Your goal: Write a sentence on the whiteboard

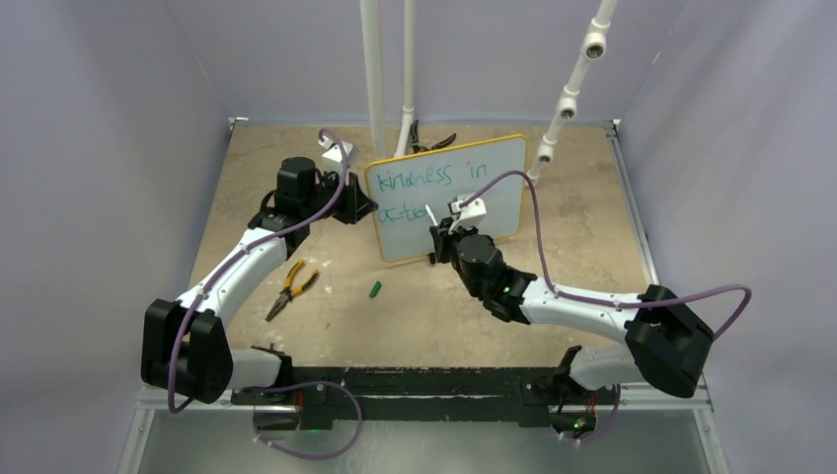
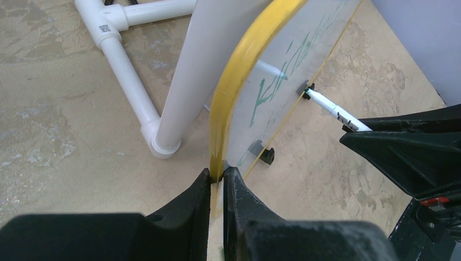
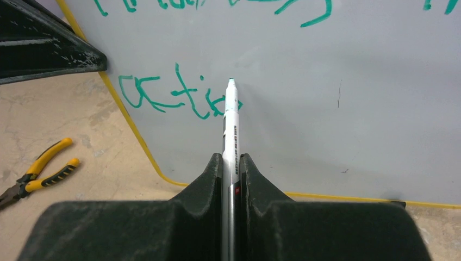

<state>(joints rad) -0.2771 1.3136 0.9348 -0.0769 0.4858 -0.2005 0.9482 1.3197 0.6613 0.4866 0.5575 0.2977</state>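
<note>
The whiteboard [image 1: 449, 197] stands upright at mid-table, yellow-framed. Its sentence [image 1: 424, 183] reads "kindness in" on top and "acti" [image 3: 171, 95] below, in teal-green. My left gripper [image 2: 217, 174] is shut on the board's yellow left edge [image 2: 231, 92]. A white marker pen [image 3: 231, 128] is clamped in my shut right gripper [image 3: 232, 159]. The pen's green tip [image 3: 231, 80] is at the board face, just right of the last letter. The pen [image 2: 334, 111] also shows in the left wrist view, meeting the board.
Yellow-handled pliers [image 1: 288, 288] lie left of the board's front. A small green cap [image 1: 375, 289] rests on the table near them. White pipes [image 1: 373, 74] rise behind the board, and black pliers [image 1: 431, 141] lie beside them. A pipe joint [image 2: 163, 142] sits close to the board's back.
</note>
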